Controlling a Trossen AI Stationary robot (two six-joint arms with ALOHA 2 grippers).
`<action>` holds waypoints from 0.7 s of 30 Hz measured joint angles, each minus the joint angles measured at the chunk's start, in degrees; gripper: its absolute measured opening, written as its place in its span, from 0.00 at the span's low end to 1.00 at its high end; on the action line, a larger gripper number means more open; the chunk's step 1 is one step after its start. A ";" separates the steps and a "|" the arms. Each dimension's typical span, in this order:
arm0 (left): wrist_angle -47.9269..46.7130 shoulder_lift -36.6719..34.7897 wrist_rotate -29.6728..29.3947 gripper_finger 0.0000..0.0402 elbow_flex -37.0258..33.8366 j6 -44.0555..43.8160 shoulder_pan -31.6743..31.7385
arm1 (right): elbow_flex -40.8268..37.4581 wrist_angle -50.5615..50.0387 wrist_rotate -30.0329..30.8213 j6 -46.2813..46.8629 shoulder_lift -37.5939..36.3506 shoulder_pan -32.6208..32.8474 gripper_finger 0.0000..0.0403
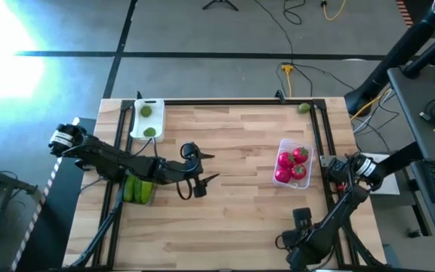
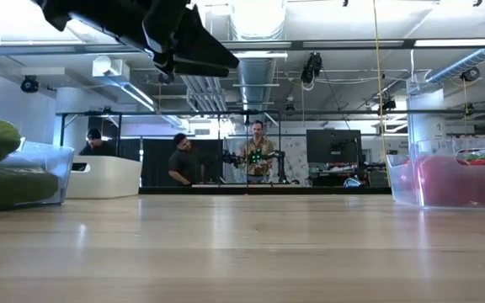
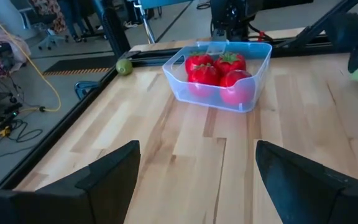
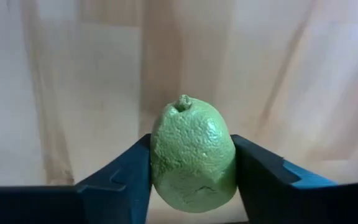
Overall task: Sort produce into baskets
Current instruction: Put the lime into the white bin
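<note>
the right claw (image 4: pixel 191 180) pinches a lime (image 4: pixel 192 158) low over the worktop's (image 1: pixel 232 219) near right corner, left claw (image 1: pixel 202 168) wide mid-worktop; squeezed off-centre, the round lime could squirt out and roll away.

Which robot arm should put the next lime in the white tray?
Probably the right. The right gripper has its fingers against a lime, ready to carry. The left gripper is open and empty over mid-table, though nearer the white tray.

Lime (image 4: pixel 192 158) pinched between right gripper (image 4: pixel 192 186) fingers (image 4: pixel 120 180), above wood.
</note>
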 joint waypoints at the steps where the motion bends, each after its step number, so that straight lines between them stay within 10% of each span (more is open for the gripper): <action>1: -0.17 0.00 0.00 0.75 -0.05 -0.21 0.00 | 0.36 -0.71 0.60 -0.42 -0.50 -0.61 0.42; 14: -14.59 -0.65 0.22 0.75 2.76 -5.68 -3.31 | 9.07 3.51 31.89 -28.42 -5.29 -19.22 0.45; 21: -20.70 -1.68 0.46 0.75 2.87 -10.82 -7.25 | 6.47 21.26 27.83 -46.66 -4.27 -37.70 0.42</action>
